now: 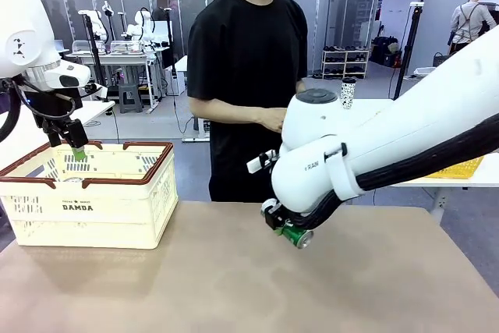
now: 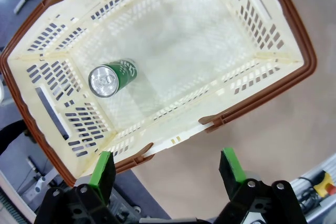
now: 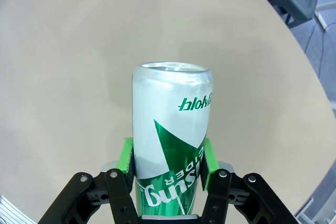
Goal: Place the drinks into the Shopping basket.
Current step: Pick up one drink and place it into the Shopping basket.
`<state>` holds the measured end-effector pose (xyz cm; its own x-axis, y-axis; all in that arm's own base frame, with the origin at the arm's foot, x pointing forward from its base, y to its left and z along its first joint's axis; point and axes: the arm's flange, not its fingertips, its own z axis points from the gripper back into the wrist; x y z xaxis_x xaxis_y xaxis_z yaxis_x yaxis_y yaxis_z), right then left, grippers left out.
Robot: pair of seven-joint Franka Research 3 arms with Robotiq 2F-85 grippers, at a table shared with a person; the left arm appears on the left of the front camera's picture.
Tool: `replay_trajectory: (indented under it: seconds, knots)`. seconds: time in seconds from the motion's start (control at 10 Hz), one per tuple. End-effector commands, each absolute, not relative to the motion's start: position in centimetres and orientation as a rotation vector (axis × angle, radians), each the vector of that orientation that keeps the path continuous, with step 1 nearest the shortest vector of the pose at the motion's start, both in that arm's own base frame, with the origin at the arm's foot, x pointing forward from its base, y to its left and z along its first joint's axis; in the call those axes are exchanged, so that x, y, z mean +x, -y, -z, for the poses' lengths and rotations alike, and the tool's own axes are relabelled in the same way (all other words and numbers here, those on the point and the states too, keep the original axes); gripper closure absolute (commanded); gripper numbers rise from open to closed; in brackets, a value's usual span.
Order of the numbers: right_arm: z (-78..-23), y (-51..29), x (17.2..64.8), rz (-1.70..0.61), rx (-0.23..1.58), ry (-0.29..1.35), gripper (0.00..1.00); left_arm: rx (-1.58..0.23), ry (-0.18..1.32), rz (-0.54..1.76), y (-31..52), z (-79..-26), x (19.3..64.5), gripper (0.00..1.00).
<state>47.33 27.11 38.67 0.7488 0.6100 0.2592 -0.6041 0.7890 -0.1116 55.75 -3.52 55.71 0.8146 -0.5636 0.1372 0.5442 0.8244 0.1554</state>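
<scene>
The Shopping basket [image 1: 117,204] stands at the table's left, cream lattice with a reddish-brown rim. My left gripper [image 1: 76,150] hangs open above its far left corner. In the left wrist view one green can [image 2: 112,77] stands upright on the floor of the basket [image 2: 294,30], and my left gripper [image 2: 167,169] holds nothing between its green pads. Near the table's middle my right gripper [image 1: 282,228] is shut on a second green and silver can [image 1: 297,236], held just above the tabletop. The right wrist view shows that can [image 3: 170,129] clamped between the pads of the right gripper [image 3: 167,163].
A person in a black shirt [image 1: 248,52] stands at the far side of the table, hands together at the waist. Bare tan tabletop [image 1: 234,286] lies between the basket and the right arm. A yellow basket [image 1: 460,168] sits behind the right arm.
</scene>
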Motion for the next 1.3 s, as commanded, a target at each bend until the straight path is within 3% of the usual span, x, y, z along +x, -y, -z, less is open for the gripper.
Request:
replay_trajectory:
  seconds: [0.0,1.1,1.2]
  knots:
    - [-37.0,-30.0,48.8,-0.639,-0.024,0.298,0.64,0.110,0.183,0.575,3.6,-55.8,56.0,0.00]
    - [-29.1,-33.0,51.8,-0.665,-0.025,0.173,0.64,0.110,0.183,0.575,3.6,-55.8,56.0,0.00]
    - [-29.1,-32.9,51.8,-0.662,-0.037,0.163,0.23,0.110,0.183,0.575,3.6,-55.8,56.0,0.00]
